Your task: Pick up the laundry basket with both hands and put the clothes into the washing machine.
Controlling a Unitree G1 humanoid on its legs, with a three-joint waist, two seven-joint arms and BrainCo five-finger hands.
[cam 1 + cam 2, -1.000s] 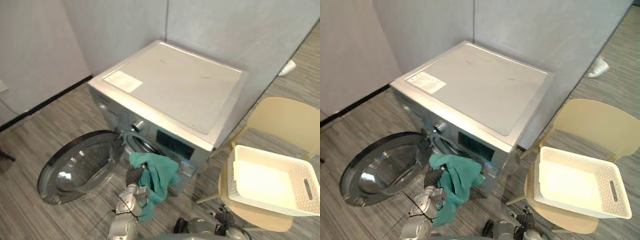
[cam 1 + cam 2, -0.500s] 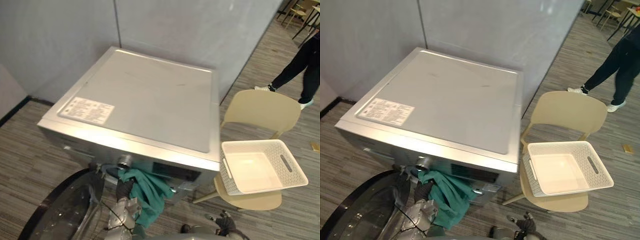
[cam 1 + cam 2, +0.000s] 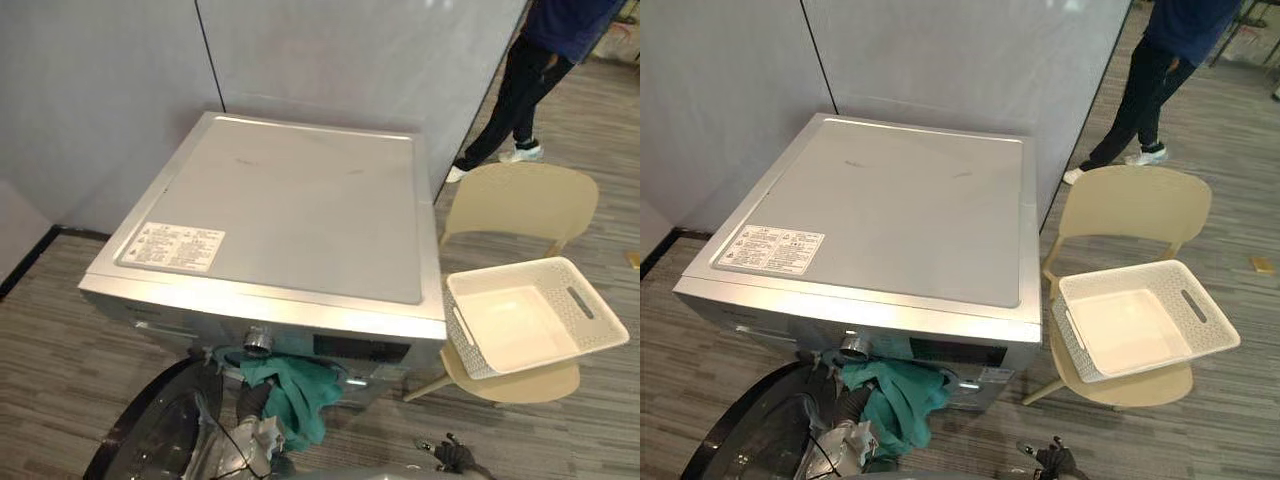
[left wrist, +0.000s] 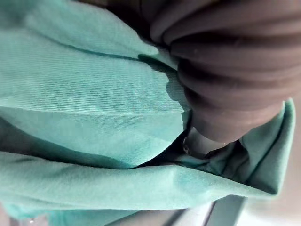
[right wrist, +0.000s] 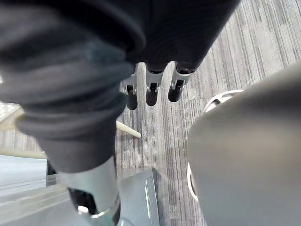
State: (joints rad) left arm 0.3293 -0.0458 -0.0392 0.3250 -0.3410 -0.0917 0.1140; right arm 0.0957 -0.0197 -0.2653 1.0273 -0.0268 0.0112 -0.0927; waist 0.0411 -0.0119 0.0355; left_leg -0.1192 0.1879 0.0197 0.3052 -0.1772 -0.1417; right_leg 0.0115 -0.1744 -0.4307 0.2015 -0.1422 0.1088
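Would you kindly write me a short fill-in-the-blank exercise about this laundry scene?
1. The basket sits on the ____.
2. The basket is ____ of clothes.
3. The washer's door stands ____.
4. The cloth at the drum is ____ in colour.
Missing words: chair; empty; open; green.

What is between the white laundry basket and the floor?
A beige chair: the laundry basket rests on its seat, beside the washing machine. Both eye views show it.
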